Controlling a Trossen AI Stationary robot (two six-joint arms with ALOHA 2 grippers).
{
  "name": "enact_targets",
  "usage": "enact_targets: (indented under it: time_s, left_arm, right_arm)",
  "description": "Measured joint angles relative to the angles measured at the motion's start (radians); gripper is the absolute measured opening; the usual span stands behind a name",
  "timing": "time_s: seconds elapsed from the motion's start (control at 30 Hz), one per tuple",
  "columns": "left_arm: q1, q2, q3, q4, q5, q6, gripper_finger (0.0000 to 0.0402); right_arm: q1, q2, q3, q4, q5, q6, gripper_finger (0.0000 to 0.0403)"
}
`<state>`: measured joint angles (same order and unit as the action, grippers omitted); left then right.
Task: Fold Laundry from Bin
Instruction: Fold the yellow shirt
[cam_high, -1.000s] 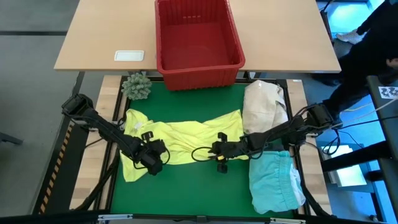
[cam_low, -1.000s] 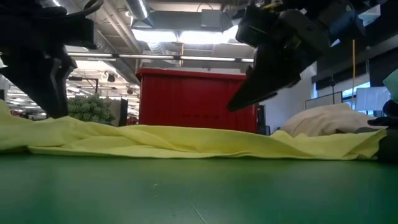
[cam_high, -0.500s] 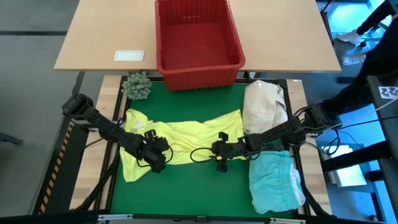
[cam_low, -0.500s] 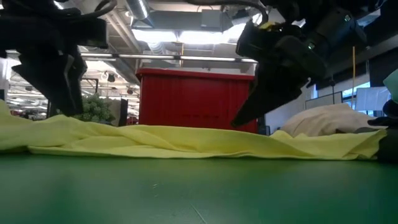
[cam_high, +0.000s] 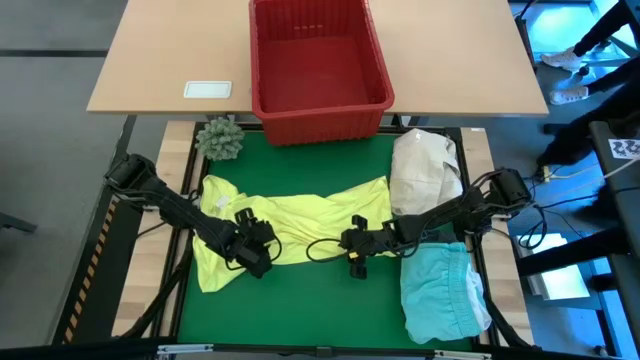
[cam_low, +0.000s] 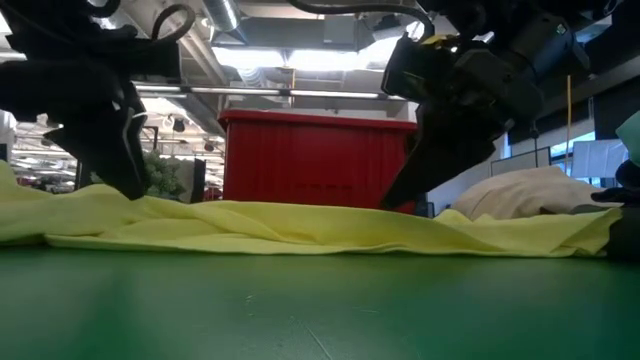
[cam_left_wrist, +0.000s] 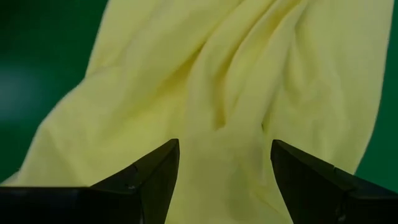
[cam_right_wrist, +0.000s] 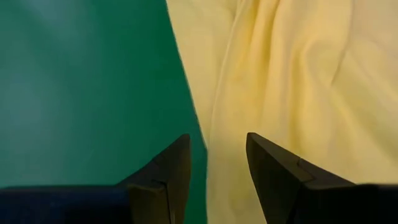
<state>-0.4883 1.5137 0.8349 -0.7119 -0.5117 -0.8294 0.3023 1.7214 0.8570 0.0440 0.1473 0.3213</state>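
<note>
The bright yellow garment (cam_high: 290, 225) lies spread and wrinkled across the green mat (cam_high: 300, 300); the low view shows it as a low ridge (cam_low: 300, 228). My left gripper (cam_high: 262, 248) stands open over its left part, fingers slanting down above the cloth (cam_left_wrist: 225, 165). My right gripper (cam_high: 345, 243) stands open at the garment's near edge, one finger over cloth and one over bare mat (cam_right_wrist: 217, 158). The red bin (cam_high: 318, 60) stands beyond the mat's far edge. A light turquoise garment (cam_high: 440, 290) lies at the near right. My left gripper has its fingertips (cam_low: 132, 188) right at the yellow garment's surface, coming from above at a slant; whether they touch it I cannot tell. My right gripper has its fingertips (cam_low: 388, 203) just over the garment's near edge (cam_right_wrist: 202, 134); whether they touch it I cannot tell.
A cream-white cloth bundle (cam_high: 425, 170) lies at the mat's far right, a green spiky ball (cam_high: 220, 138) at its far left corner. A small white object (cam_high: 208, 89) sits on the wooden table beside the bin. A person's legs (cam_high: 590, 40) show at the far right.
In the low view my left gripper has tipped a little and its fingers now stand closer to the yellow garment's middle. The garment lies as it did.
</note>
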Motion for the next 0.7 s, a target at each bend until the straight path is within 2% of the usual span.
enact_targets:
  time_s: [0.27,0.5,0.7]
  left_arm:
    - [-0.004,0.003,0.000,0.002,-0.064,-0.017,0.0247]
    - [-0.004,0.006,-0.047,0.032,-0.054,-0.036,0.0247]
    - [0.001,0.006,-0.099,0.044,-0.053,-0.087,0.0247]
  right_arm:
    - [0.000,0.000,0.000,-0.010,0.000,0.012,0.0156]
    - [0.000,0.001,0.000,-0.087,0.002,0.041,0.0156]
    - [0.000,0.038,0.000,-0.109,0.049,0.044,0.0155]
